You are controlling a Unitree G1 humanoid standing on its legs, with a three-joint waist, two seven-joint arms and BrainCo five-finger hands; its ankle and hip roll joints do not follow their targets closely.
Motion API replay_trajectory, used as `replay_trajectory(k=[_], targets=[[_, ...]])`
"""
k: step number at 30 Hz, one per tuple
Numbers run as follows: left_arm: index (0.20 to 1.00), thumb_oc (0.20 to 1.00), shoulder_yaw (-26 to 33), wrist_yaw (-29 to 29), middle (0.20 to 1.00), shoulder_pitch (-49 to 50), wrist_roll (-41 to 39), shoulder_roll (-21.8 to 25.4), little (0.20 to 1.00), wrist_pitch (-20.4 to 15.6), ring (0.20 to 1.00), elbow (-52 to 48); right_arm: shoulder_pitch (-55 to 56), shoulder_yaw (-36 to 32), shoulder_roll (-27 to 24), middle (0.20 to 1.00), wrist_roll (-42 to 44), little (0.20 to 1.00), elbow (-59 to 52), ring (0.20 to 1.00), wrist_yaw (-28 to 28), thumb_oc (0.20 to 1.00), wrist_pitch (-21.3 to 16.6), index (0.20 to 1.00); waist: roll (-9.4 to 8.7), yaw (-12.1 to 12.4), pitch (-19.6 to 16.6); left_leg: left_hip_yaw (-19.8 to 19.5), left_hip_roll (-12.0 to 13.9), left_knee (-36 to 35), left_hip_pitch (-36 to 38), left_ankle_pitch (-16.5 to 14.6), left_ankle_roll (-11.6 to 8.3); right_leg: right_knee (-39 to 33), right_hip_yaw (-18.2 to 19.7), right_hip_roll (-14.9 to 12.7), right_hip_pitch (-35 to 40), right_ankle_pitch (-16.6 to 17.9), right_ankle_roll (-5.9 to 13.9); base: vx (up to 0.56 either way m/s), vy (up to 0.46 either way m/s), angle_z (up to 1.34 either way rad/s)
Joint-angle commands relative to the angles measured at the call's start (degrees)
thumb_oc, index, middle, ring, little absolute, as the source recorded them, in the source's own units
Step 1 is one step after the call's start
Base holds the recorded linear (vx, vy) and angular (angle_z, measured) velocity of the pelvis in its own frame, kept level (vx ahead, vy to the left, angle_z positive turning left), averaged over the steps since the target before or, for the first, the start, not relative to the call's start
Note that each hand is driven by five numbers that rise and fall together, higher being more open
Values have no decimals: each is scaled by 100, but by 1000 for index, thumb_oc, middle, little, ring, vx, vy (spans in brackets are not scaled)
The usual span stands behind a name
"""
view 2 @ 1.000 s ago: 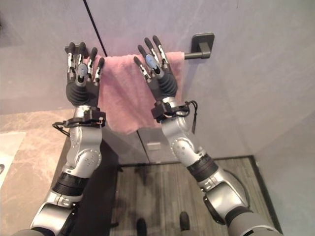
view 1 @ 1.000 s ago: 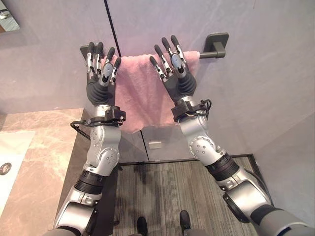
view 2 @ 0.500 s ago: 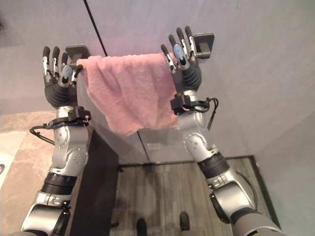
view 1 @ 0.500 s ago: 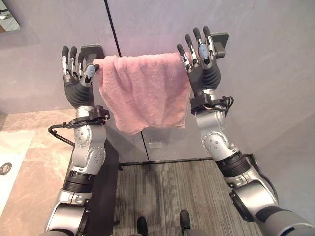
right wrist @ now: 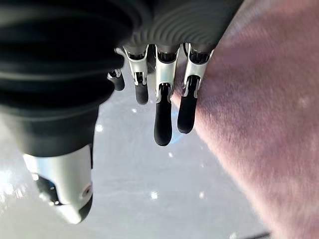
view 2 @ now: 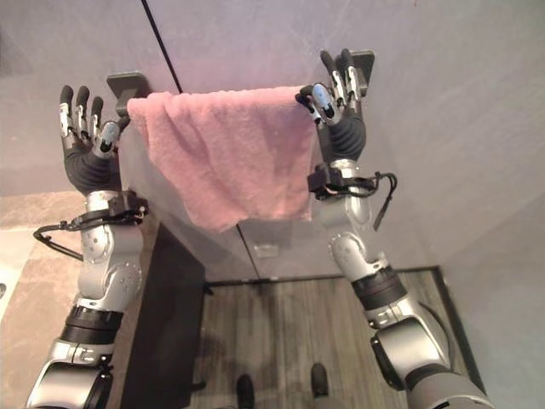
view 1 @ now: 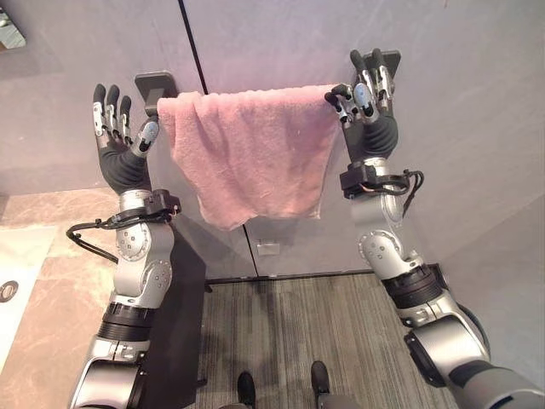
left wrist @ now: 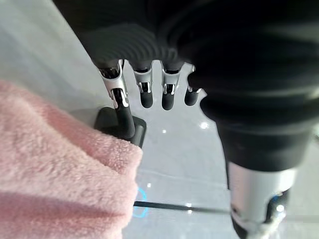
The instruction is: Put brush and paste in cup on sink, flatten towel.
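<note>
A pink towel [view 1: 247, 153] is draped over the rail between the two — left robot hand [view 1: 117, 141] and right robot hand [view 1: 366, 106], both held open, the right one with two fingers bent.

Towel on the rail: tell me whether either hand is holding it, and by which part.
Nothing is held. The left hand is open, clear of the towel. The right hand is open too, its two bent fingers at the towel's upper corner by the rail bracket, not curled round it.

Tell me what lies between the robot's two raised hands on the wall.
The pink towel hangs there, spread along the rail between the two dark brackets. The left hand stands open just clear of its edge; the right hand is at the other end.
</note>
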Motion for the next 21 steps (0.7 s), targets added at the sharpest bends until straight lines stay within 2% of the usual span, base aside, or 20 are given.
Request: replay_trajectory(k=[1,4,11,14,19,21], targets=[[1000,1000,212,38,1000,-98,658,533,1000,-335,1000,-368,-147,-415,-443,1000,-1220,1000,-219,1000,-199,1000,-81,1000,-171,69,-170,-105,698,11,95,105,-608,-7,30,-866,19,-93,641,0,0,0],[1000,1000,503,108,1000,275,1304,720,1000,-424,1000,-624,11,-646,-995,1000,-2529,1000,-407,1000,-498,1000,5,1000,-140,86,-206,-95,729,11,186,83,-622,-7,35,-852,123,-155,642,44,-22,-1],[1000,1000,964,170,1000,781,1633,763,1000,-449,1000,-781,494,-1017,-1277,1000,-3178,1000,-588,1000,-596,1000,97,1000,-145,114,-233,-93,763,11,414,29,-630,-7,-30,-806,391,-257,618,8,-5,-1],[1000,1000,1251,214,1000,1090,1841,767,1000,-443,1000,-832,918,-1285,-1483,1000,-3715,1000,-907,1000,-544,1000,115,1000,-181,122,-265,-114,793,11,531,-7,-632,-7,-78,-791,524,-312,603,-2,-8,1],[1000,1000,1389,-108,1000,1498,1715,565,1000,-478,1000,-1079,1569,-1758,-1799,1000,-4396,1000,-1389,1000,-507,1000,148,1000,-219,60,-329,-125,827,11,651,-42,-641,-7,-135,-753,698,-372,581,-11,-5,3],[1000,1000,1346,-281,1000,1683,1640,442,1000,-442,1000,-1135,1840,-1911,-1729,1000,-4441,1000,-1481,1000,-453,1000,149,1000,-229,39,-354,-137,845,11,705,-56,-637,-7,-151,-733,760,-387,572,-28,-13,12]])
